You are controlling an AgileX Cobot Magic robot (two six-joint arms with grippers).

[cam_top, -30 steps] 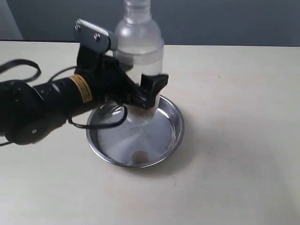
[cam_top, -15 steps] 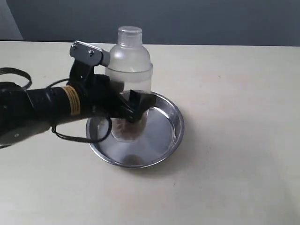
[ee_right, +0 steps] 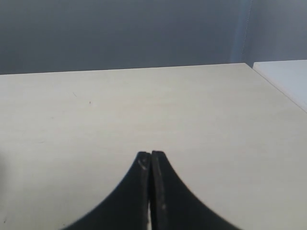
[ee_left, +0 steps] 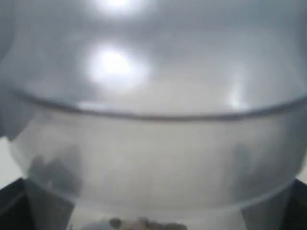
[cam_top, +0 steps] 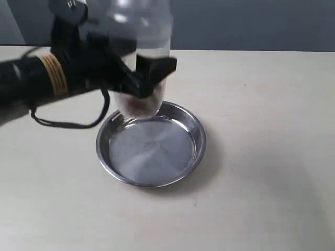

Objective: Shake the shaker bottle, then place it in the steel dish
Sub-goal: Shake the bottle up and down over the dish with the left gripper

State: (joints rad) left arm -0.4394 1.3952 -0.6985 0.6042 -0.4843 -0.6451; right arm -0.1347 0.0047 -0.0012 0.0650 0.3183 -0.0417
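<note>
**Shaker bottle held aloft, steel dish not yet filled**

The left end effector [cam_top: 142, 78] is clamped round the lower body of the shaker bottle [cam_top: 149, 36], holding it in the air above the far rim of the steel dish [cam_top: 201, 137]. The dish sits empty near the middle of the counter [cam_top: 261, 183]. The blur suggests the shaking is under way, and the set-down is not yet done. The right end effector [ee_right: 150, 156] is closed on nothing. The bottle's cap is cut off, its outline is smeared, and the far finger is hidden behind it. The left wrist view shows little but frosted wall.

Shaker bottle [cam_top: 141, 104] above steel dish [cam_top: 201, 140]
</note>
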